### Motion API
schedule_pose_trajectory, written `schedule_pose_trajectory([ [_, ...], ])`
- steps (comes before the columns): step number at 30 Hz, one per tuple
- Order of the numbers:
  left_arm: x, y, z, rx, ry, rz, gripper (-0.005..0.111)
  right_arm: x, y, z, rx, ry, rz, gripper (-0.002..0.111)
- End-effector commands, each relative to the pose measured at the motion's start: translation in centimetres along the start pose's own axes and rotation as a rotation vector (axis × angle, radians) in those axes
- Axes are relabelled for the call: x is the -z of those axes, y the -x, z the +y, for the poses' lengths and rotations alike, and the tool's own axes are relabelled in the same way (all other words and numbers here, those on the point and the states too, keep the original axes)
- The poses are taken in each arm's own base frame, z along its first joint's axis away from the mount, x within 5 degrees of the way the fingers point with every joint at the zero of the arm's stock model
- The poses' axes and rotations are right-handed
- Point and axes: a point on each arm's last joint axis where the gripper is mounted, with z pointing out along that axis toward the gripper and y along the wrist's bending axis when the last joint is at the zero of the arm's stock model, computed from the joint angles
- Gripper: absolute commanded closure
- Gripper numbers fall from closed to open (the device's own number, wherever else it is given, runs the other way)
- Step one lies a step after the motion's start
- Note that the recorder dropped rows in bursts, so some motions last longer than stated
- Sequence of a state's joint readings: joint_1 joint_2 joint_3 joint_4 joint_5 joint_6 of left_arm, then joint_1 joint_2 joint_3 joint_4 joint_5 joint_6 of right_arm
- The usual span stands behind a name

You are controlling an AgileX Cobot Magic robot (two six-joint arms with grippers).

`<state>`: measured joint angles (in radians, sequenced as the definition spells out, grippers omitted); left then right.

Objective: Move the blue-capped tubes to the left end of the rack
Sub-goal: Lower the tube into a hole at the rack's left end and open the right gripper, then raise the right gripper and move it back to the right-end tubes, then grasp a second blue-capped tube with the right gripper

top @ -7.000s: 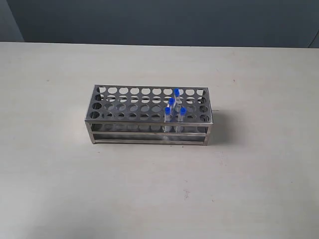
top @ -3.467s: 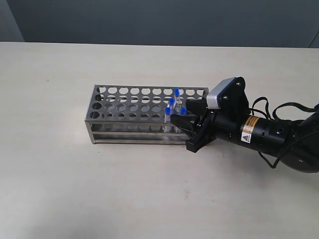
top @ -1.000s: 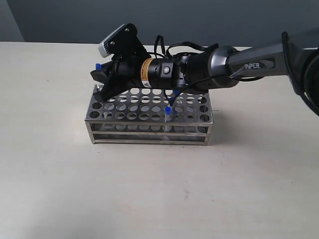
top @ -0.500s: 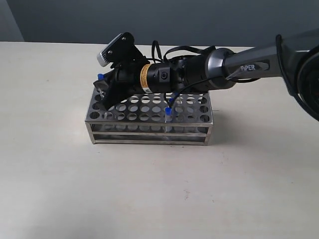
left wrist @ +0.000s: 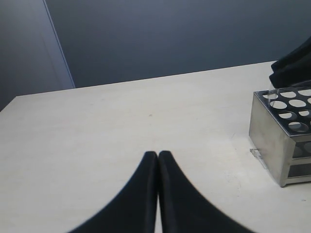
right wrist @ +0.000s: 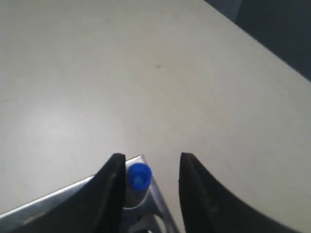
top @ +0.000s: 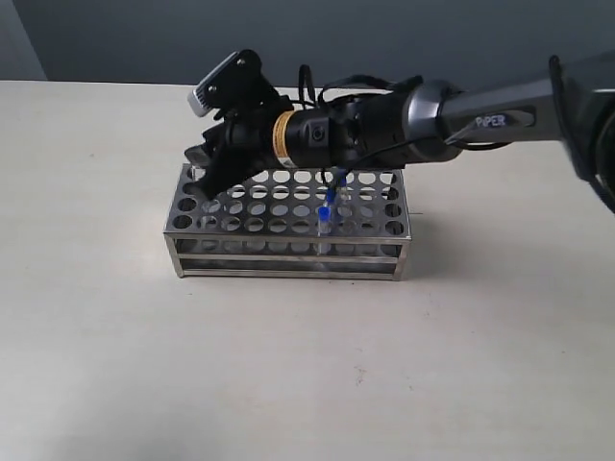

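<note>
- Compared with half a second ago, our right end effector [top: 205,176] sits higher; its fingers [right wrist: 112,194] stand apart around a blue-capped tube [right wrist: 138,175] seated in the rack's [top: 288,248] corner, left of centre.
- We risk snagging it on retreat: cap nearly touches one finger.
- Left end effector [left wrist: 158,156] is pressed together.

The right arm [top: 384,120] is stretching across the back rows of the rack [top: 288,254], blocking any descent there. The right gripper [top: 205,178] is occupying the rack's left end, jaws standing apart with a blue-capped tube [right wrist: 139,175] sitting against one finger. A second blue-capped tube [top: 325,215] is rising from the front rows right of the middle, just under the arm. Front-row holes left of it are lying uncovered. The table [top: 288,375] in front and to the left is giving wide passage, with the left gripper [left wrist: 157,156], fingers pressed together, pointing over it apart from the rack
</note>
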<state>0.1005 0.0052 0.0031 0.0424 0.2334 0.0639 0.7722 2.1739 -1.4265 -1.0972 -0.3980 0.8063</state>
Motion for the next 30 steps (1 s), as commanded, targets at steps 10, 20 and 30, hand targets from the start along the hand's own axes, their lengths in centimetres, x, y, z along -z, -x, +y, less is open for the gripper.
schedule_pose_trajectory([
  [10, 0.1, 0.1, 0.0, -0.001, -0.003, -0.011, 0.106, 10.5, 9.2, -1.4, 0.032, -0.312, -0.051, 0.071],
  [20, 0.1, 0.1, 0.0, -0.001, -0.003, -0.011, 0.106, 17.7, 5.4, 1.9, 0.029, -0.336, 0.056, 0.071],
  [30, 0.1, 0.1, 0.0, -0.001, -0.003, -0.011, 0.106, 21.8, 1.7, 5.6, -0.123, -0.226, -0.002, 0.071],
])
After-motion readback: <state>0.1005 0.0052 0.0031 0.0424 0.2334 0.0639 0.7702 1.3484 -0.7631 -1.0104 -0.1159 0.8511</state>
